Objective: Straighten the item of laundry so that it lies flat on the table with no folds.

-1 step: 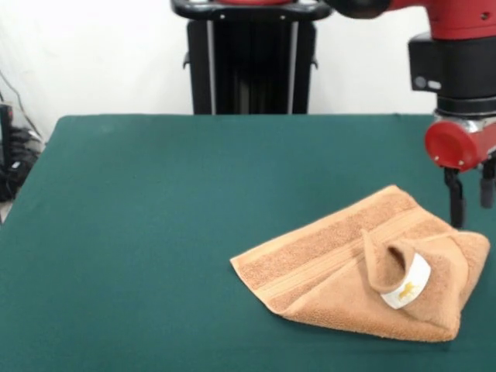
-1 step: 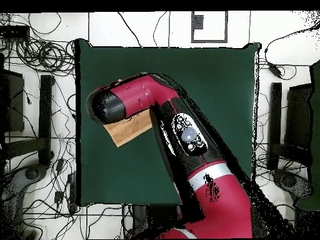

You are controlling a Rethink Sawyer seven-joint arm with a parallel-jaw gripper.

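The item of laundry [image 1: 364,267] is an orange-tan terry towel, folded over itself into a rough wedge at the front right of the green table [image 1: 155,217]. A curled flap with a white label [image 1: 408,283] stands up near its right end. My gripper [image 1: 470,198] hangs open just above and behind the towel's right corner, with nothing between its fingers [image 1: 456,203]. In the overhead view the arm [image 2: 144,100] covers most of the towel; only a tan corner [image 2: 128,131] shows beneath it, and the gripper itself is hidden.
The towel's right end lies close to the table's right edge in the front view. Green cloth stretches wide to the left and behind the towel. Cables and stands [image 2: 37,125] surround the table on the floor.
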